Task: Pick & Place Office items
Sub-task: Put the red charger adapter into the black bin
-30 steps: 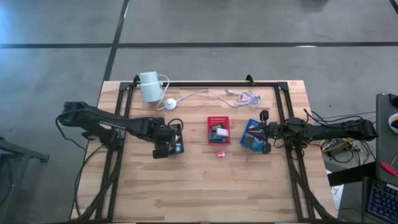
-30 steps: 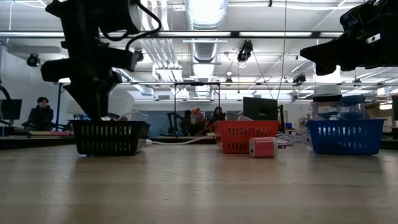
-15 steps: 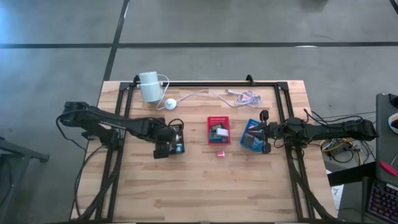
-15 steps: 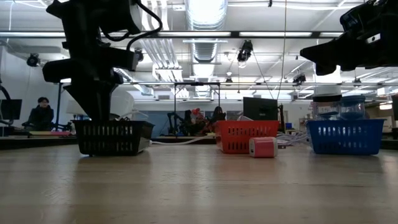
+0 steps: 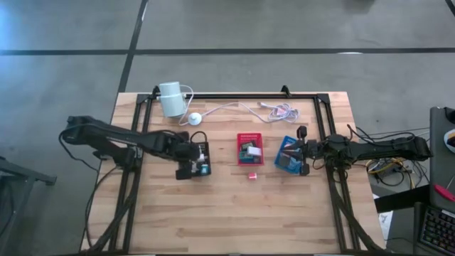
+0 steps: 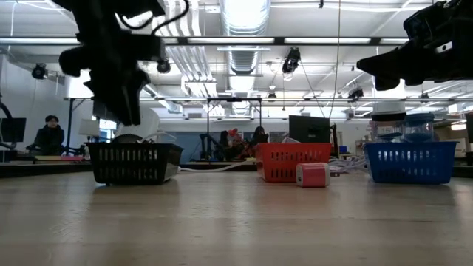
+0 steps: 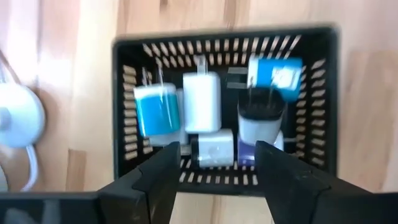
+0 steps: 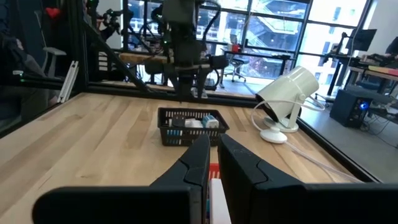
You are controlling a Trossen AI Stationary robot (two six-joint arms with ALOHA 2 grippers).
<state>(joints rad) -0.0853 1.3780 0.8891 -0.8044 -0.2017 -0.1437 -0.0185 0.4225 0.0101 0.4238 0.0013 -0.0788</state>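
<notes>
Left gripper above black basket, jaws apart and empty; white and blue blocks inside. Pink block lone on counter. Right gripper closed over blue basket. Risk: snagging the rim, tipping the basket.

Pale wood-grain tabletop, matt; slotted black plastic basket; smooth, glossy white and blue plastic blocks.

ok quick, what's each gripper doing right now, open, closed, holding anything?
Left gripper: open, empty, above the black tray.
Right gripper: shut, holding nothing visible, by the blue tray.
</notes>
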